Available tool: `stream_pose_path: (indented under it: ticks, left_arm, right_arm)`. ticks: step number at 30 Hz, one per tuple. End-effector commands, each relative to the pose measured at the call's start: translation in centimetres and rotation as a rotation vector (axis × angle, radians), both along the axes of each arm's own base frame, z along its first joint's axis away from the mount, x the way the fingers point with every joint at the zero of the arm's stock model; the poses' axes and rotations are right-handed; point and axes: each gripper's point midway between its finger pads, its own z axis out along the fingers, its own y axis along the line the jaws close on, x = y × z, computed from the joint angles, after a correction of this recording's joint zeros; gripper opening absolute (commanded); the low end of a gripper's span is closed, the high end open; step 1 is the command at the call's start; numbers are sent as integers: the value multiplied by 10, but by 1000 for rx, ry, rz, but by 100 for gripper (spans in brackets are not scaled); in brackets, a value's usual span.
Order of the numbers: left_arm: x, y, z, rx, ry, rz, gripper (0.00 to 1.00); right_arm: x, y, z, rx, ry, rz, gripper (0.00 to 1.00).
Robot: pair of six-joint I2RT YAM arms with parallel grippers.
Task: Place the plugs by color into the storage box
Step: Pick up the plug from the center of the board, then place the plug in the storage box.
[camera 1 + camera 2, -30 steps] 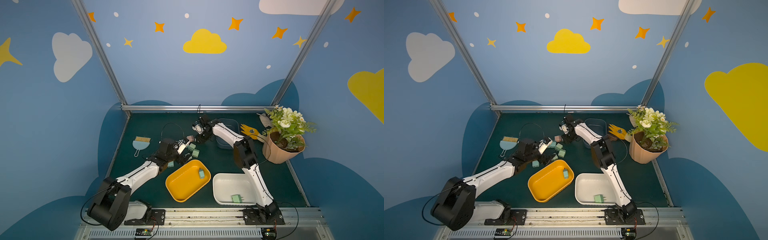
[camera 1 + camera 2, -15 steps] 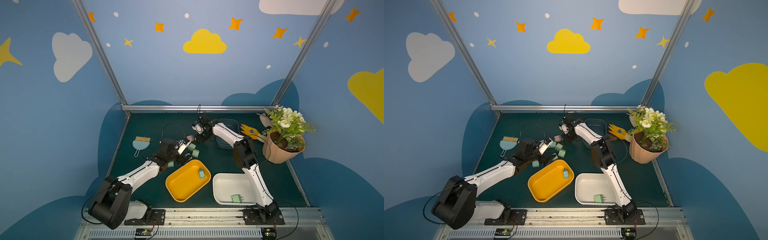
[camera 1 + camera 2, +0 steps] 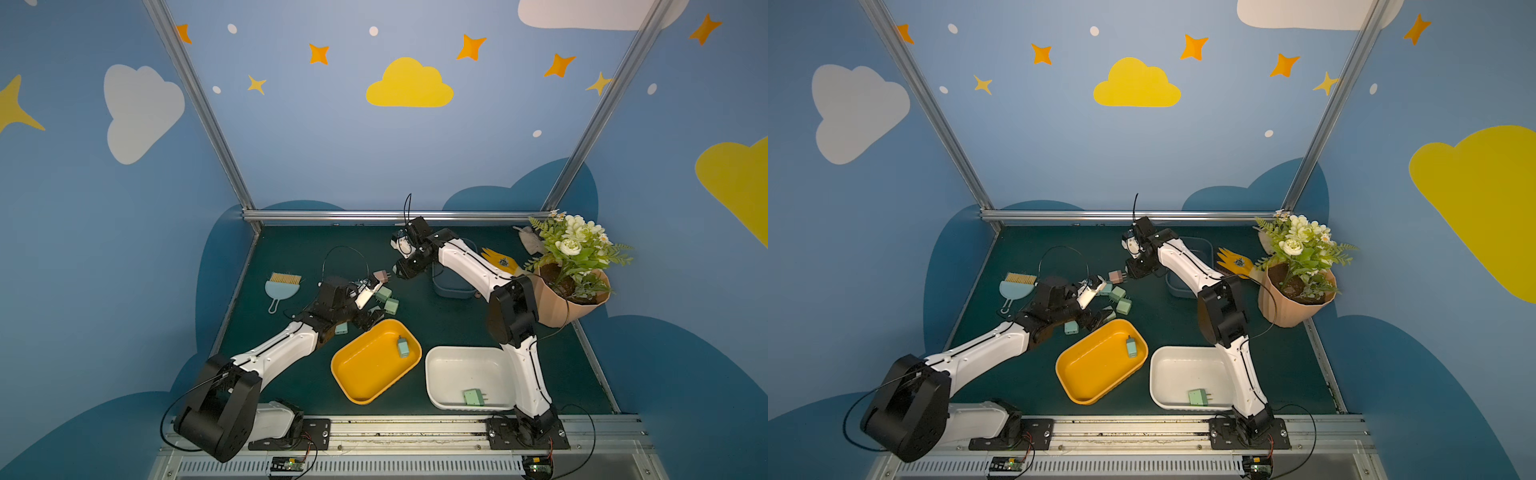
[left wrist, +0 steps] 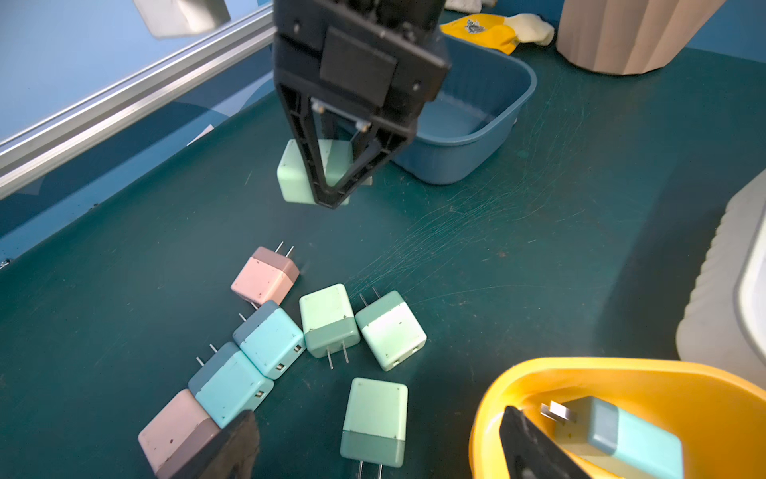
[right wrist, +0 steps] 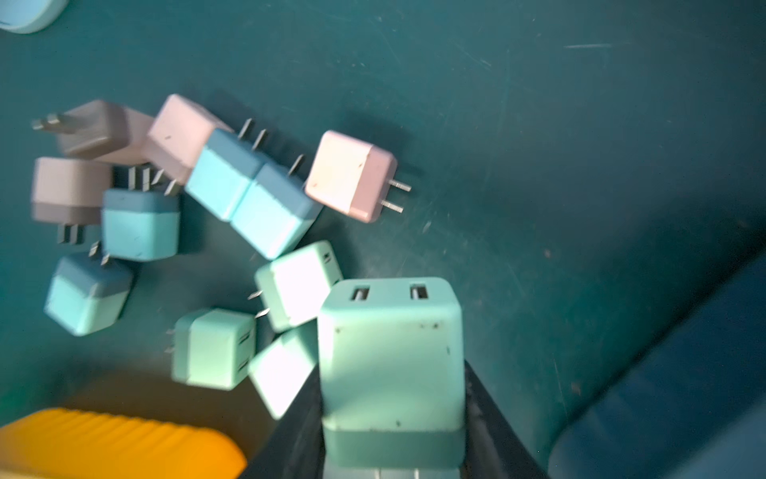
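Note:
Several pastel pink, light blue and mint green plugs point(image 4: 327, 319) lie in a loose pile point(image 3: 384, 297) on the dark green mat. My right gripper point(image 5: 391, 385) is shut on a mint green plug point(image 5: 389, 331) and holds it well above the mat, beyond the pile; the left wrist view shows it too point(image 4: 296, 174). My left gripper point(image 4: 379, 450) hangs open over another mint green plug point(image 4: 375, 419) beside the yellow tray point(image 3: 370, 370), with nothing between its fingers point(image 4: 224, 448). The yellow tray holds a light blue plug point(image 3: 402, 347). The white tray point(image 3: 461, 374) holds a mint green plug point(image 3: 475, 397).
A blue bin point(image 3: 453, 289) sits under the right forearm behind the pile. A light-blue dustpan with bristles point(image 3: 282, 286) lies at the left. A flower pot point(image 3: 569, 295) and a yellow glove point(image 3: 500, 259) stand at the back right. The aluminium rail point(image 3: 374, 216) bounds the far edge.
My right gripper's jaws have drawn in on the mint green plug. The left arm has shifted only slightly over the pile.

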Motion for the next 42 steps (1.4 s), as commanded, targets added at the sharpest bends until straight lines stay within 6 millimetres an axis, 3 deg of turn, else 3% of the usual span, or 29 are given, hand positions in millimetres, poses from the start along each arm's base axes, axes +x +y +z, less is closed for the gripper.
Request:
stream_pose_path:
  ticks: [1, 11, 16, 24, 27, 35, 42]
  left_arm:
    - [-3, -9, 20, -26, -22, -37, 91]
    - [-28, -45, 31, 0, 1, -139, 84]
    - [-52, -65, 27, 40, -8, -219, 82]
    - [-111, -102, 9, 80, -31, -437, 81]
    - [-124, -111, 6, 85, -40, -492, 82]
    - [-157, -127, 23, -44, -111, -658, 81]
    - [-175, -123, 21, -47, -198, -765, 83]
  right_arm:
    - [-35, -7, 12, -28, 31, 8, 31]
    - [-131, -44, 25, -16, 48, -51, 32]
    - [-172, -77, 20, -29, 60, -105, 32]
    - [-250, -131, 1, -31, 135, -216, 31]
    - [-270, -149, -3, -21, 145, -256, 31]
    - [-298, -175, -22, -10, 206, -373, 29]
    - [-292, -184, -38, -117, 210, -436, 37]
